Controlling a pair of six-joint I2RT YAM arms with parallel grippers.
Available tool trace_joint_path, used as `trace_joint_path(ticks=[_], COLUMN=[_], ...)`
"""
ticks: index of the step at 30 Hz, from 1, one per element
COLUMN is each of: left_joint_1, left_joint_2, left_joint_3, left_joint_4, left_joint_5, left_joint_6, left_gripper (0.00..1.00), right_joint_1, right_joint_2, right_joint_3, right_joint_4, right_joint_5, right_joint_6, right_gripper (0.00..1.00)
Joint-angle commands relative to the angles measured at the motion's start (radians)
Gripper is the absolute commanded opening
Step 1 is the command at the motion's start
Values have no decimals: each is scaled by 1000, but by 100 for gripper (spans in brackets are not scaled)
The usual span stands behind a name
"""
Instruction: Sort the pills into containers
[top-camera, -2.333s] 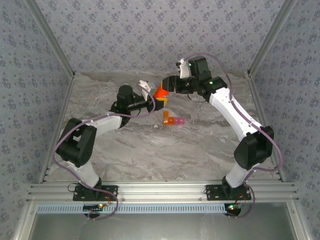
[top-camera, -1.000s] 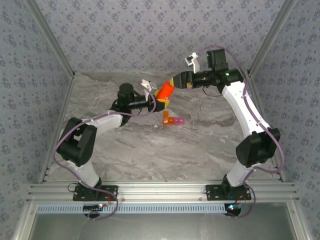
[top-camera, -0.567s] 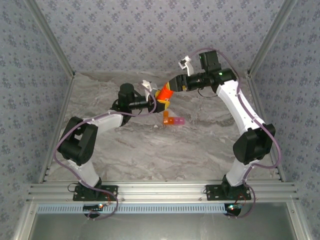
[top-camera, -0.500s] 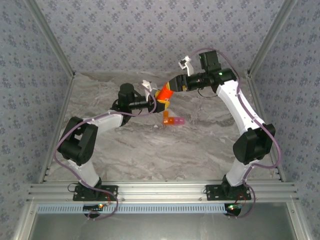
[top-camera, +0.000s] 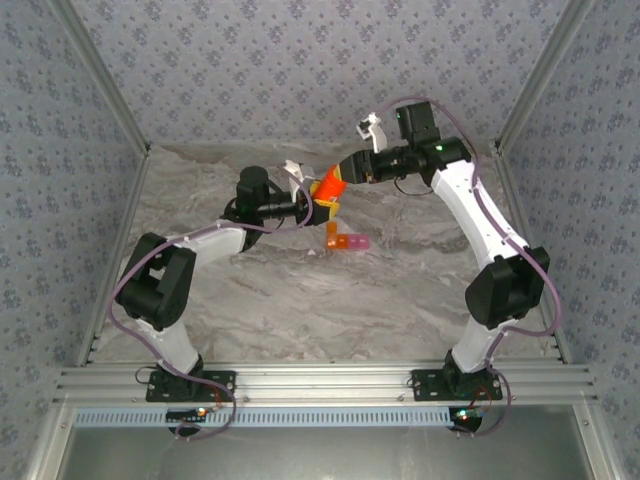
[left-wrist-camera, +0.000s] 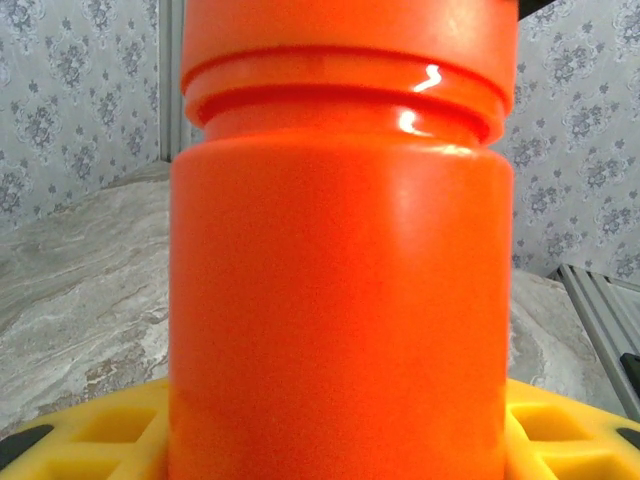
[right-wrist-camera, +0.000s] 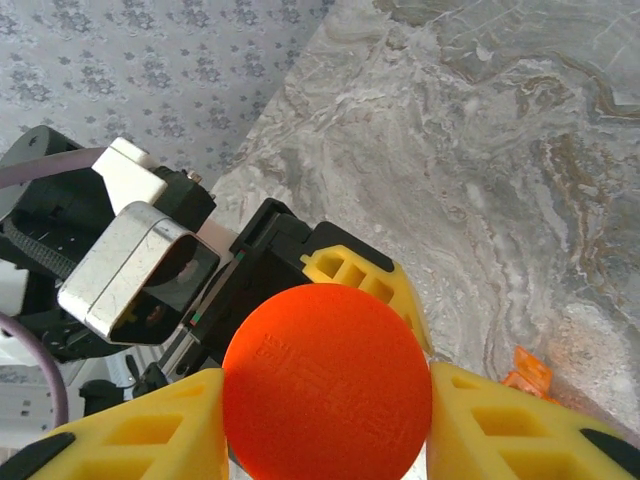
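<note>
Spillage is the main worry: the orange bottle (top-camera: 326, 187) hangs tilted in the air between the two arms, above and behind the pill box (top-camera: 345, 241), which sits on the marbled table (top-camera: 300, 290) with its orange cell to the left of its pink one. If the cap (right-wrist-camera: 325, 395) comes off with the mouth angled down, or with a jerk, pills could scatter across the table instead of reaching the cells. A second risk is a weak hold: the cap is smooth and round, so the pads could skid around it rather than turn it, and a hard twist could rotate the bottle inside the other grip or lever it out altogether. The two wrists also sit very close together, so a large roll could bring them into contact. The left gripper (left-wrist-camera: 340, 445) is about half open and clamped on the bottle's body, its yellow fingers (left-wrist-camera: 90, 440) showing on either side low down. The right gripper (right-wrist-camera: 325, 425) is narrowed onto the cap, yellow pads (right-wrist-camera: 130, 430) against it on both sides; how firmly it bites I cannot tell.
</note>
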Motion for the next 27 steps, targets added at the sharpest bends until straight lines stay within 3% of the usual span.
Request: trace_joint_path(ticks=[1,6,16,27], left_joint_1=[-8,-32,-94,-95], left_joint_2=[-18,-54,-120,-91], left_joint_3=[33,15,-48,-44], left_joint_4=[39,-1,3,13], left_joint_5=[-33,-122,-315,-296], left_joint_6=[8,89,217,194], left_gripper=[0,0,0,0], right_joint_1=[32,64,83,71], right_joint_2=[-14,-34,-47,-33], right_joint_3=[-5,-69,-188,-153], right_joint_4=[-14,47,192,170], right_joint_5=[64,146,171,163], right_joint_6=[53,172,361,369], right_gripper=[45,45,44,49])
